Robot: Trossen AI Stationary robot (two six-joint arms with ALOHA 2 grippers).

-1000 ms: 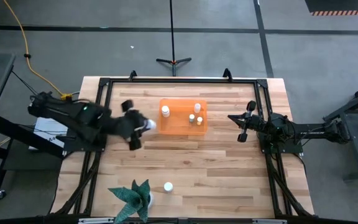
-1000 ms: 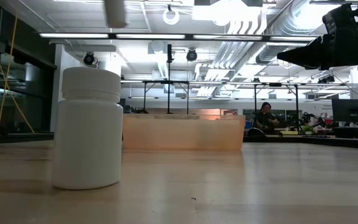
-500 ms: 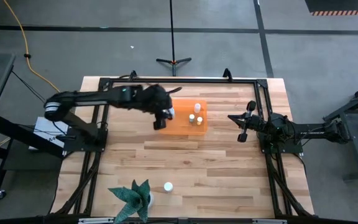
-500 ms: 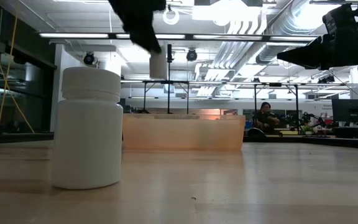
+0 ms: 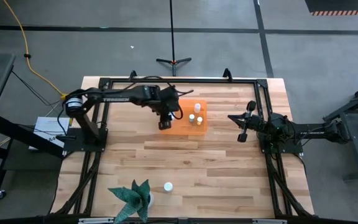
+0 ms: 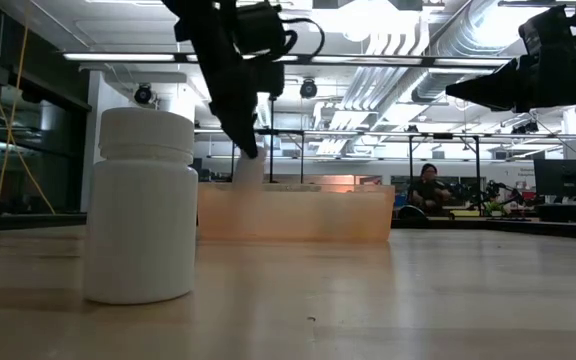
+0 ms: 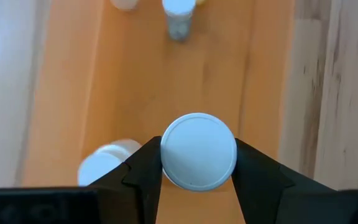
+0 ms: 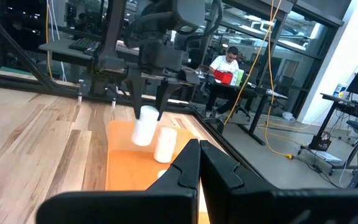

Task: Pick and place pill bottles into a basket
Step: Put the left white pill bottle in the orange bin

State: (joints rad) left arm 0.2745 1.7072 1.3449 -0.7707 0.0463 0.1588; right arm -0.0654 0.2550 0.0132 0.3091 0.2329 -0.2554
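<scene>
The left hand (image 5: 165, 120) hung over the left end of the basket (image 5: 199, 127), which sat toward the far middle of the wooden tabletop (image 5: 216, 168). Its two dark fingers (image 7: 143, 163) were closed against the sides of a pill bottle (image 7: 198, 150), whose round white cap faced the wrist camera, with the orange floor of the basket spread beneath it. In the low view the same bottle (image 6: 247, 168) hung just above the basket's rim, gripped at its top by the dark hand (image 6: 244, 138) reaching down from above. Another bottle (image 7: 104, 163) stood on the basket floor just beside the held one, and more bottles (image 5: 195, 116) were grouped toward the right part of the basket, one of them (image 7: 179, 12) seen farther along the floor from the left wrist. From the right wrist, the held bottle (image 8: 144, 125) and the standing one (image 8: 165, 144) appeared close together over the orange bin (image 8: 122, 168). A single bottle (image 5: 168, 186) remained out on the tabletop near its front edge, well apart from the basket and a little to the right of a white pot with a green spiky plant (image 5: 133, 196); it loomed large in the low view (image 6: 142, 205). The right hand (image 5: 242, 124) waited at the right side of the tabletop, beside the basket but clear of it, its fingers (image 8: 213, 168) pressed together with nothing between them.
</scene>
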